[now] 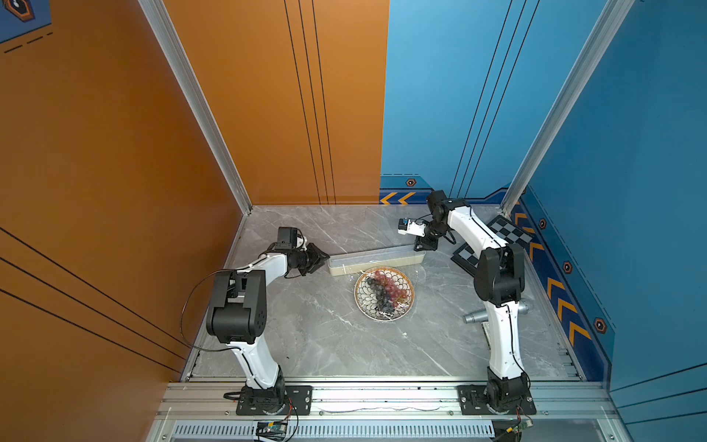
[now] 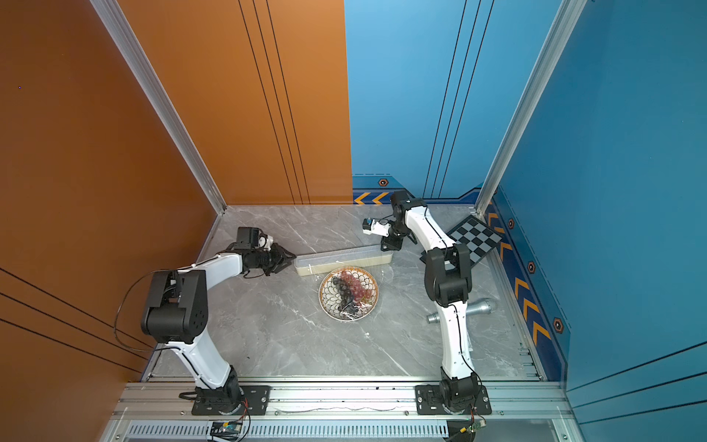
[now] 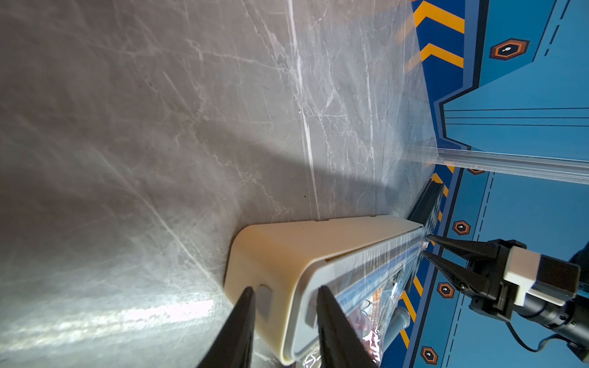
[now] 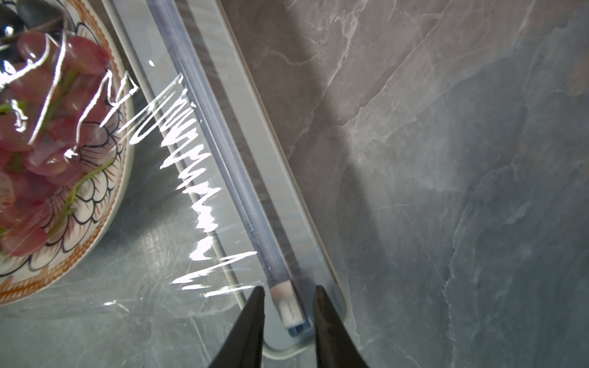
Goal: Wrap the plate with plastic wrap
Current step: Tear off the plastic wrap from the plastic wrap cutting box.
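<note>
plastic wrap (image 4: 191, 191) is lying from dispenser box (image 1: 377, 260) over plate (image 1: 361, 296) on desk (image 1: 306, 325) | left jaws are sitting apart at box end, grip unclear | right jaws are straddling slider (image 4: 287, 302), spread | film likely limp, clingy, tearable: pinch free edge

Elbows bent, the left hand (image 3: 286, 287) and right hand (image 4: 289, 286) point roughly toward each other, fingers slightly parted.

gripper: right gripper (image 4: 289, 288), black jaws parted, straddling a small white slider block (image 4: 287, 306)
box: long cream-white dispenser box (image 4: 271, 159), grey top track
wrap: thin clear crinkly plastic film (image 4: 178, 178), glinting, reaching from box over plate
plate: round white scallop-patterned dish (image 4: 124, 143), orange-gold rim, red grapes (image 4: 41, 159) under the film
</note>
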`<action>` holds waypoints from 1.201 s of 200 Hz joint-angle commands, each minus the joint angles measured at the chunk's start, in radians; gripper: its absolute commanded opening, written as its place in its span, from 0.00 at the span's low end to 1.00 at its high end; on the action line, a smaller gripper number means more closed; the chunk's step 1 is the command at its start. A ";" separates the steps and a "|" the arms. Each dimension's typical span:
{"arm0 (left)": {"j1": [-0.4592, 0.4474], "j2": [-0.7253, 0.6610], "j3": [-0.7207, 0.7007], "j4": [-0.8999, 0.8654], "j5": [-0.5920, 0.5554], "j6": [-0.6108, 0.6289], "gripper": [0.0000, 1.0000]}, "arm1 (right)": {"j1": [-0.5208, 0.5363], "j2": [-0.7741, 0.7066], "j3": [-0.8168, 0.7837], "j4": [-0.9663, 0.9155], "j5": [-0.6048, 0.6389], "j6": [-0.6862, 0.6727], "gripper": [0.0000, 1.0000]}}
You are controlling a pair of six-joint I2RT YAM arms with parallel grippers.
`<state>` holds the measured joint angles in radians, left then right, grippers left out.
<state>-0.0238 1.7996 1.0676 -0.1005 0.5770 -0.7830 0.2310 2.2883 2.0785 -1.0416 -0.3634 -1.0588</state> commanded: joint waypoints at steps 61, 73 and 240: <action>-0.011 0.021 -0.006 -0.004 -0.016 0.013 0.34 | 0.005 0.023 0.025 -0.041 0.001 -0.021 0.17; -0.012 0.022 -0.005 -0.004 -0.017 0.013 0.34 | 0.007 0.024 0.025 -0.042 0.003 -0.023 0.17; -0.039 0.037 0.006 -0.004 -0.022 0.014 0.21 | 0.031 0.027 0.025 -0.042 0.015 -0.031 0.13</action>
<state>-0.0448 1.8126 1.0679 -0.0914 0.5762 -0.7826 0.2462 2.2894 2.0842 -1.0592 -0.3416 -1.0782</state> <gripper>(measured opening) 0.217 0.131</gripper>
